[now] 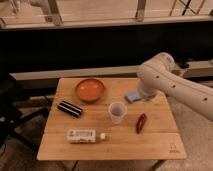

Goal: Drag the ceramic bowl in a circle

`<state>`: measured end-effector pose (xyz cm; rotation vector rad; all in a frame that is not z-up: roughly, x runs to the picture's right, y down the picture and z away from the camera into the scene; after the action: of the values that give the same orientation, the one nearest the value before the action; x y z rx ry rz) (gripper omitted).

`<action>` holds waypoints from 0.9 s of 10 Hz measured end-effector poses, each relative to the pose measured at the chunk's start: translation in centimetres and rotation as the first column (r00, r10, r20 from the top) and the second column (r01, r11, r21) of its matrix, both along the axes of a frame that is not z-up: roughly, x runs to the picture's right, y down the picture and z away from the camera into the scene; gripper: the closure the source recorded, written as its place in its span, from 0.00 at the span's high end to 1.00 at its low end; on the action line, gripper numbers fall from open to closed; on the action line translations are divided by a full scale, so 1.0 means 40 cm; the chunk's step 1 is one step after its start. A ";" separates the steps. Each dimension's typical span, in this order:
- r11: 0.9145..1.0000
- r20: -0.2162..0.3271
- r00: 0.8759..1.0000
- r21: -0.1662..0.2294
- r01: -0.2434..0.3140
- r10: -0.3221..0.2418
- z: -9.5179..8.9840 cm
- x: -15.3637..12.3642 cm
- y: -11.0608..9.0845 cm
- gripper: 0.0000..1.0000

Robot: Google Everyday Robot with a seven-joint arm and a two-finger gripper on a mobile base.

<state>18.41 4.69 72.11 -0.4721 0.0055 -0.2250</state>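
Ceramic bowl (pixel 90 89) sits back-left on worktop (pixel 150 146); we've our hand (pixel 145 100) by blue pad (pixel 132 96), fingers apart, well off bowl.

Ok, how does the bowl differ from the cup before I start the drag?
The bowl is orange-red and opaque; the cup is pale and translucent. The bowl is wide and shallow; the cup is narrower and taller. The bowl sits toward the table's far edge; the cup stands nearer the middle. Both are round and upright. The gripper hangs by the sponge, right of both, touching neither.
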 end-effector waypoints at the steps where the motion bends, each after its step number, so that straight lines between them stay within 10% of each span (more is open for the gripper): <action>1: 1.000 0.004 1.000 0.002 0.016 -0.016 0.003 -0.004 -0.003 0.80; 9: 0.984 0.076 0.982 0.059 0.168 -0.172 0.036 -0.105 -0.049 0.80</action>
<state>14.21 2.75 73.56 -0.4104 -0.0272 -0.4105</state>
